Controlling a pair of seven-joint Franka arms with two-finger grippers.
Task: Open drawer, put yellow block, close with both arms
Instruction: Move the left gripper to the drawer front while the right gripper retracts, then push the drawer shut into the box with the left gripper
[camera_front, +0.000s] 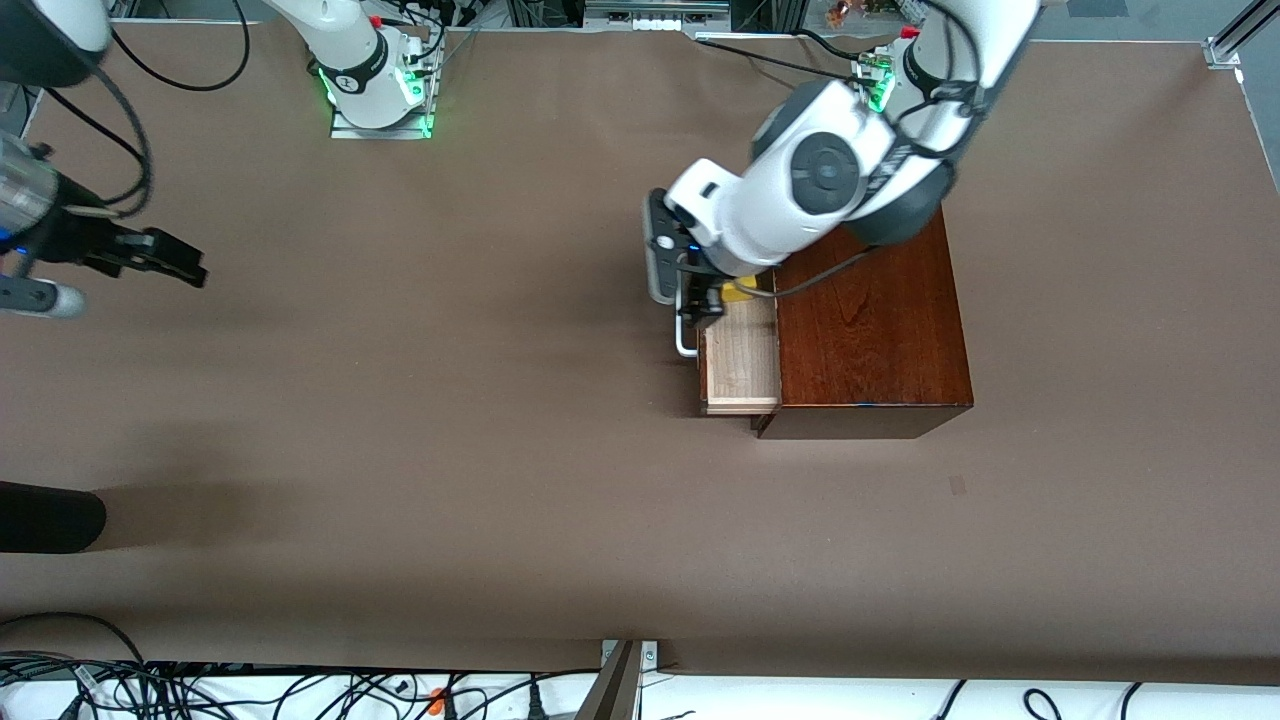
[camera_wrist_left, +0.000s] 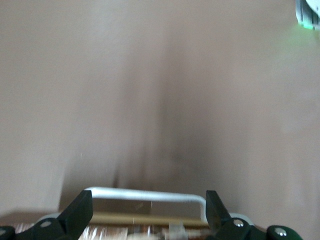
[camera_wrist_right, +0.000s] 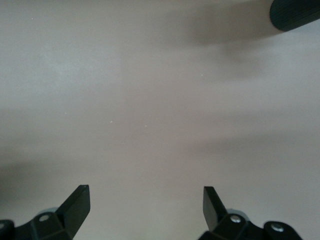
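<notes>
Currently the left claw (camera_front: 706, 300) hangs wide open, holding nothing, over the open pale-wood drawer (camera_front: 742, 362) containing the small yellow block (camera_front: 741, 292); the right claw (camera_front: 170, 258) moves, spread empty, over bare brown desk (camera_front: 450, 450).

- The front view looks steeply down from a high camera across the table (camera_front: 400, 450), facing the two arm bases along its top edge and taking in the whole work area.
- The left wrist view sits very low and close over the open drawer (camera_front: 742, 360), looking past its white handle (camera_wrist_left: 150, 194) onto bare tabletop; the drawer's inside is probably the pale blur at the frame's edge.
- The right wrist view looks straight down on bare tabletop (camera_wrist_right: 150, 100), near the right arm's end.
- The front and left wrist views share the handle.
</notes>
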